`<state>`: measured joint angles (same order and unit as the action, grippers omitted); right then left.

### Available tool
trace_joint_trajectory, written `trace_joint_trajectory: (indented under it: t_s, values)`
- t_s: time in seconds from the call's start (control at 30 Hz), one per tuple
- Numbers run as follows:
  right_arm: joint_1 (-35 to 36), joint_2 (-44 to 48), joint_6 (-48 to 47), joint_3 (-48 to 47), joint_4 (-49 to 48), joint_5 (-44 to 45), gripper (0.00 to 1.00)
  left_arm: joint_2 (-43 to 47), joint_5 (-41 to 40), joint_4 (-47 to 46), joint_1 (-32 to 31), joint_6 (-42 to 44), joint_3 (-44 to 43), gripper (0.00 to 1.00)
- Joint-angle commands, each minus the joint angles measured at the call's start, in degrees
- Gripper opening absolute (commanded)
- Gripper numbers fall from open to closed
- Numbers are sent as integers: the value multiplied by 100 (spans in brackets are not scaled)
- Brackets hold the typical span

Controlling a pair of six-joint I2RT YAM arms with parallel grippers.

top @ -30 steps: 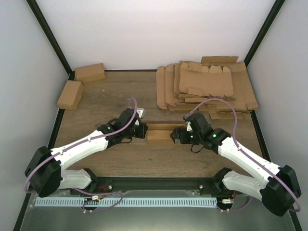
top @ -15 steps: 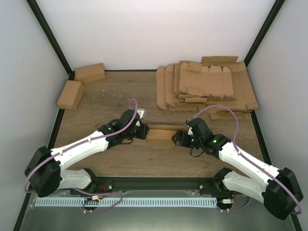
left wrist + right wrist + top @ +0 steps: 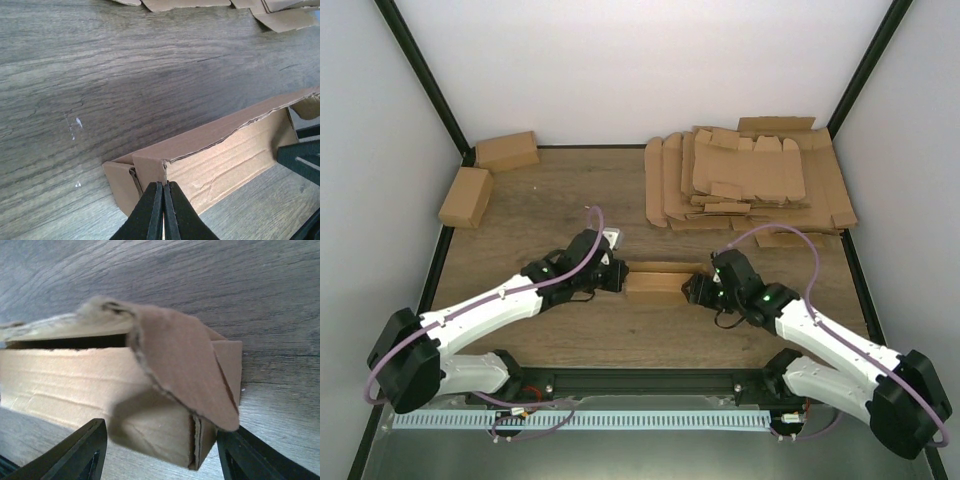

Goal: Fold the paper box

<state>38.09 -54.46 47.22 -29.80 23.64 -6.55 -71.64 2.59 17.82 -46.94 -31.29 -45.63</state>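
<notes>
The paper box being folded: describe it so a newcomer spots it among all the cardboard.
At the middle of the wooden table, between the left gripper and right gripper, lies the paper box. It is long, brown and open-topped, unlike the closed boxes far left and the flat blanks far right.

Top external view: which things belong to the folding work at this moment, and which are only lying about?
In the job:
- half-folded brown cardboard box
- left gripper, pinched shut on one end of it
- right gripper, open around the other end

Lying about:
- pile of flat brown cardboard blanks, far right
- two closed brown cardboard boxes, far left
</notes>
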Motion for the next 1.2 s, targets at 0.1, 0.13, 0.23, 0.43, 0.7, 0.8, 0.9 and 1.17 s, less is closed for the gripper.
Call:
trace_joint_trajectory:
  t_s: [0.1,0.13,0.23,0.43,0.7,0.8,0.9,1.17]
  values:
    - [76,-342,64,-108,-162,339,60,185,-25,226,-75,58,92,4]
    - [77,-379,75,-112,-178,345,59,185,-28,248,-83,49,89,4]
    - [84,-424,113,-81,-208,400,58,190,-42,290,-136,3,94,4]
    - [115,-410,138,-61,-211,452,56,145,-157,332,-332,-140,177,4]
    - [138,-354,70,-114,-141,489,57,115,-334,250,-530,-318,335,5]
    - [138,-217,-105,-216,-9,608,64,144,-426,325,-544,-268,342,5]
    - [136,-8,-344,-342,171,745,71,200,-482,300,-539,-222,337,5]
    - [138,7,-783,-759,572,1144,79,209,-740,329,-543,-89,139,4]
